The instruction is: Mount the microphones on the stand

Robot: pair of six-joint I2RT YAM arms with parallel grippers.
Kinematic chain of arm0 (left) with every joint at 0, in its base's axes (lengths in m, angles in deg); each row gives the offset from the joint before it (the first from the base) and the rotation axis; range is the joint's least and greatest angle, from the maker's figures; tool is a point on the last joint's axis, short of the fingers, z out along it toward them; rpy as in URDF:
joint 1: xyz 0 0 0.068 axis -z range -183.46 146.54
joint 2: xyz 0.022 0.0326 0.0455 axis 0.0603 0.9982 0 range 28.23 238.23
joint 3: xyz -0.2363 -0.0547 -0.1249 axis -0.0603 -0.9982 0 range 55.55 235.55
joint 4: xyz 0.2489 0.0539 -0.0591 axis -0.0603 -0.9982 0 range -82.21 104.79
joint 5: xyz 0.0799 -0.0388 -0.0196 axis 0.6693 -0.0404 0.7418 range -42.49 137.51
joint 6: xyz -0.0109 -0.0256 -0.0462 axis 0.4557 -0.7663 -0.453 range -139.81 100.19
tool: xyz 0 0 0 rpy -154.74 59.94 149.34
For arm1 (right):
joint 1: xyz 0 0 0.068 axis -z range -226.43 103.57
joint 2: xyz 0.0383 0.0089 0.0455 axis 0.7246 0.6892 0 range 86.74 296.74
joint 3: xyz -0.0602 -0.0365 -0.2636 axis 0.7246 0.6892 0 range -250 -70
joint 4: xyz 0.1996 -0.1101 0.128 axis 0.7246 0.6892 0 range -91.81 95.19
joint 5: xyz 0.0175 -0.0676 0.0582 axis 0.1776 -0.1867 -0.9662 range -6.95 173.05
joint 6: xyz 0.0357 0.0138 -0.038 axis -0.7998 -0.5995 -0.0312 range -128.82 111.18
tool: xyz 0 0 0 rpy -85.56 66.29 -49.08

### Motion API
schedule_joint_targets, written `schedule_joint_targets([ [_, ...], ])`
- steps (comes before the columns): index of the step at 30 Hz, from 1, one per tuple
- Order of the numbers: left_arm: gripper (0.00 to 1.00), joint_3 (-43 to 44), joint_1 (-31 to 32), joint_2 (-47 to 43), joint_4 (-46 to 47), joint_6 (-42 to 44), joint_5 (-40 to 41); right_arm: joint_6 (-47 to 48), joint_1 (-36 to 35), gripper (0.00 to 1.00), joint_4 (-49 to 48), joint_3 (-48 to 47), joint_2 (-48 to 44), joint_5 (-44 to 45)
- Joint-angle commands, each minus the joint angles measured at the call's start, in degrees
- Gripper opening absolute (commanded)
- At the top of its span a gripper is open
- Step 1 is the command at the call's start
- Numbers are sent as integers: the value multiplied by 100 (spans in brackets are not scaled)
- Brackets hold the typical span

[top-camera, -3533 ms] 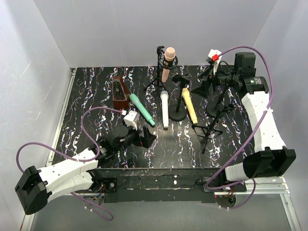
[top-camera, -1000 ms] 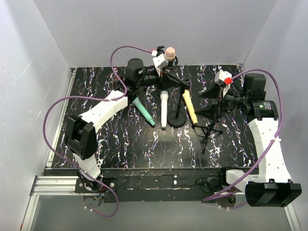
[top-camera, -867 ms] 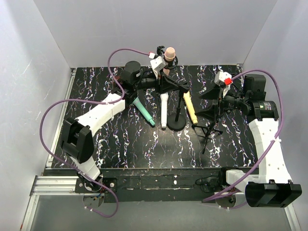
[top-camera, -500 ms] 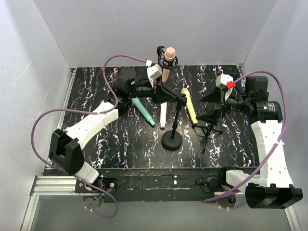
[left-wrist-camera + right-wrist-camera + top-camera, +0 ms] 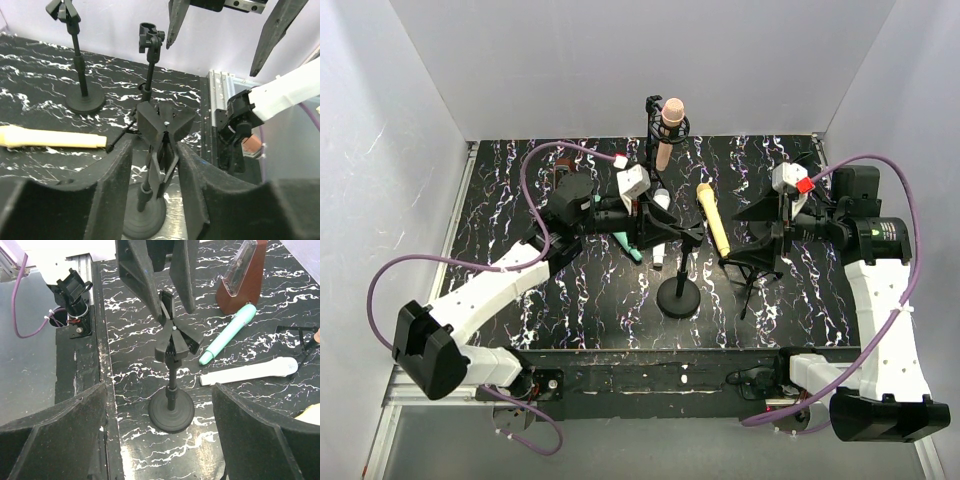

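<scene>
I have let go of the mic stand (image 5: 678, 296).
My left end effector (image 5: 155, 145) is opening around its clip (image 5: 165, 122); my right end effector (image 5: 760, 227) is wide apart.

Lab booth: plain white walls (image 5: 620, 60) around a marbled black table (image 5: 490, 220).

Black marbled table (image 5: 800, 300) with teal microphone (image 5: 227, 335), white microphone (image 5: 250, 372), yellow microphone (image 5: 713, 220), metronome (image 5: 243, 277), round-base stand (image 5: 678, 297), tripod stand (image 5: 755, 270).

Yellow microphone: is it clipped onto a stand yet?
No, the yellow microphone lies flat on the table, in no stand's clip.
</scene>
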Motion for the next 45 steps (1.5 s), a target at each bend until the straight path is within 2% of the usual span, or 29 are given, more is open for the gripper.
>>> schedule_joint_targets([
  [1,47,-233,14,-402,51,-381,491,39,4,92,106,68,-154,-197],
  [7,75,-479,13,-859,78,-785,1018,31,4,92,150,138,-233,-179],
  [9,87,-558,5,-1087,16,-978,1343,39,4,92,176,147,-251,-153],
  [12,98,-734,13,-1517,-220,-1268,1949,74,13,92,211,191,-277,-127],
  [15,98,-814,-22,-1852,-895,-1777,2800,83,48,92,220,217,-295,-100],
  [19,98,-875,-206,-1774,-1968,-2559,3628,48,127,92,203,235,-312,-109],
  [22,98,-1024,-347,-1485,-2242,-3245,3892,-39,128,92,141,270,-330,-109],
  [26,98,-1025,-391,-897,-2479,-3677,4332,-180,136,92,10,375,-374,-118],
  [29,98,-788,-408,-378,-2559,-3687,4579,-303,293,92,-69,445,-391,-74],
  [39,98,618,-443,1846,-2621,-2782,4140,-751,426,92,-491,507,-374,-83],
  [45,92,1505,-444,2839,-2787,-2448,3990,-998,505,91,-685,569,-391,-74],
])
